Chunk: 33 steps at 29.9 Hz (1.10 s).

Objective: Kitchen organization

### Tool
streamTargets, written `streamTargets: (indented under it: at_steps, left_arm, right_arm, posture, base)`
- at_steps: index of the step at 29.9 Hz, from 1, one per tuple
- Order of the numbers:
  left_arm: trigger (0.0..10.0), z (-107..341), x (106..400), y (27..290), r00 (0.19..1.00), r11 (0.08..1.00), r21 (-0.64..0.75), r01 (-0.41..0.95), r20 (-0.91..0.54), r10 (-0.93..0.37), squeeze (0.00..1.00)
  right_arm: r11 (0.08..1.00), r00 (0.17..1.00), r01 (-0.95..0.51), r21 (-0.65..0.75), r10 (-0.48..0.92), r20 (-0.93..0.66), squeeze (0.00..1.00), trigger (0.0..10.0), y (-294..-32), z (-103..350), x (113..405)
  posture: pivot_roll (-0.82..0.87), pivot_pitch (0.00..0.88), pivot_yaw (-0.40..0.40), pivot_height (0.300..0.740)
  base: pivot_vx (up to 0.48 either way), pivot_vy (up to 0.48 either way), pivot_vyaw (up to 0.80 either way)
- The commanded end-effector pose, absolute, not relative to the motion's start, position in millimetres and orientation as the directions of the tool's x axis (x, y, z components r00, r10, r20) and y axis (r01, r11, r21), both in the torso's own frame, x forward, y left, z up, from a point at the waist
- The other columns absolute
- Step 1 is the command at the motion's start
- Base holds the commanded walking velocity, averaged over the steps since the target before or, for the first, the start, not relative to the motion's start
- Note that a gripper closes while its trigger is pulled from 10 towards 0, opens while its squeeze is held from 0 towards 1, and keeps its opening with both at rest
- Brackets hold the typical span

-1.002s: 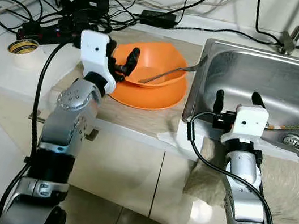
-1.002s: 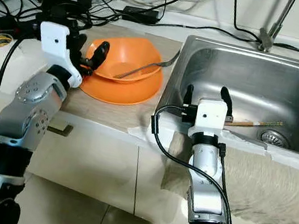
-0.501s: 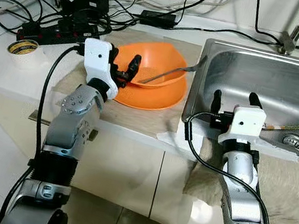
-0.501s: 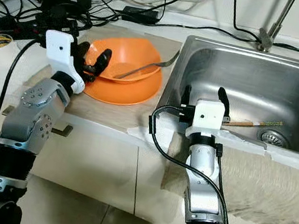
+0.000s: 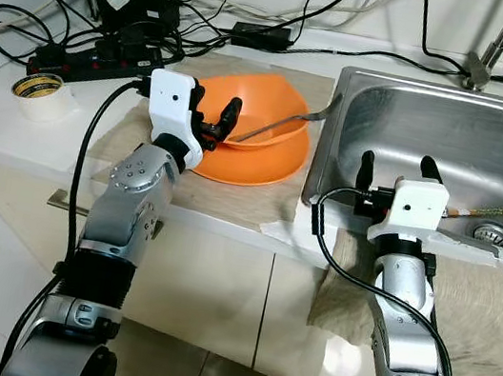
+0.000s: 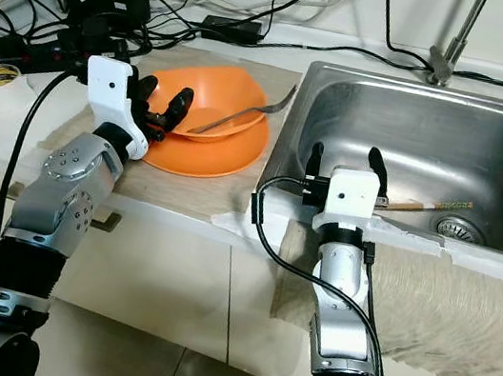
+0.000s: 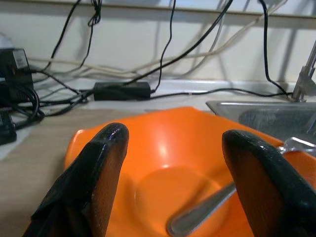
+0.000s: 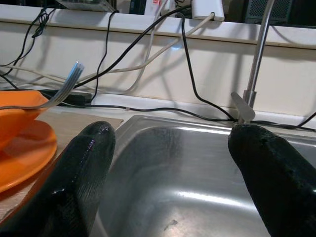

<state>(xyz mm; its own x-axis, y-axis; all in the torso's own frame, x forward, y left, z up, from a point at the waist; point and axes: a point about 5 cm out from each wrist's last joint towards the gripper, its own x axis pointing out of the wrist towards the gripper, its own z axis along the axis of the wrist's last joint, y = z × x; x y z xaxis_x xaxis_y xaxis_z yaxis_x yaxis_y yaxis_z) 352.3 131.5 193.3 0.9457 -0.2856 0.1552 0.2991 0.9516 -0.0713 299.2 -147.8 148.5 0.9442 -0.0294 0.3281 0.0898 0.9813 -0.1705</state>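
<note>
An orange bowl (image 5: 254,116) sits on an orange plate (image 5: 251,159) on the counter, left of the sink. A metal fork (image 5: 291,122) leans in the bowl with its tines over the rim toward the sink. My left gripper (image 5: 211,114) is open at the bowl's left rim, one finger over the rim edge; the left wrist view has the bowl (image 7: 168,163) and fork (image 7: 202,212) between its fingers. My right gripper (image 5: 392,166) is open at the front edge of the steel sink (image 5: 455,126), empty. A chopstick (image 5: 479,213) lies in the sink by the drain.
A power strip and tangled black cables (image 5: 112,39) crowd the back left of the counter. A roll of tape (image 5: 38,90) lies at the far left. The faucet (image 5: 486,54) stands behind the sink. A grey towel (image 5: 491,315) hangs over the counter front.
My left gripper has moved right and closer to the bowl's rim. The camera shifted slightly. The right gripper has stayed at the sink's front edge.
</note>
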Motion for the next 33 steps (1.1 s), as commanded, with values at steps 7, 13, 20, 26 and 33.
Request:
streamTargets:
  at_steps: [7,13,20,26,33]
  left_arm:
    - [10.0,217,360,119,0.907,0.921,-0.035,0.389,0.188,-0.376,0.00]
    - [10.0,214,367,114,0.893,0.902,-0.027,0.432,0.155,-0.423,0.00]
    - [10.0,212,375,110,0.865,0.872,0.011,0.490,0.118,-0.487,0.00]
    - [10.0,225,385,113,0.852,0.859,0.032,0.510,0.119,-0.510,0.00]
    - [10.0,225,385,108,0.844,0.852,0.025,0.522,0.124,-0.521,0.00]
  right_arm:
    - [0.984,0.943,0.063,-0.169,-0.003,0.334,0.00,10.0,-140,151,303]
    - [0.984,0.941,0.052,-0.168,0.008,0.339,0.00,10.0,-137,154,304]
    - [0.984,0.943,0.050,-0.173,0.011,0.334,0.00,10.0,-138,153,305]
    - [0.984,0.943,0.049,-0.173,0.012,0.332,0.00,10.0,-137,152,305]
    - [0.984,0.944,0.050,-0.171,0.009,0.329,0.00,10.0,-136,151,304]
  posture:
    - [-0.07,0.000,0.094,0.736]
    - [-0.07,0.000,0.093,0.736]
    - [-0.07,0.000,0.090,0.736]
    - [-0.07,0.000,0.099,0.736]
    - [-0.08,0.000,0.100,0.736]
  base:
    - [0.000,0.000,0.00]
    - [0.000,0.000,0.00]
    - [0.000,0.000,0.00]
    - [0.000,0.000,0.00]
    - [0.000,0.000,0.00]
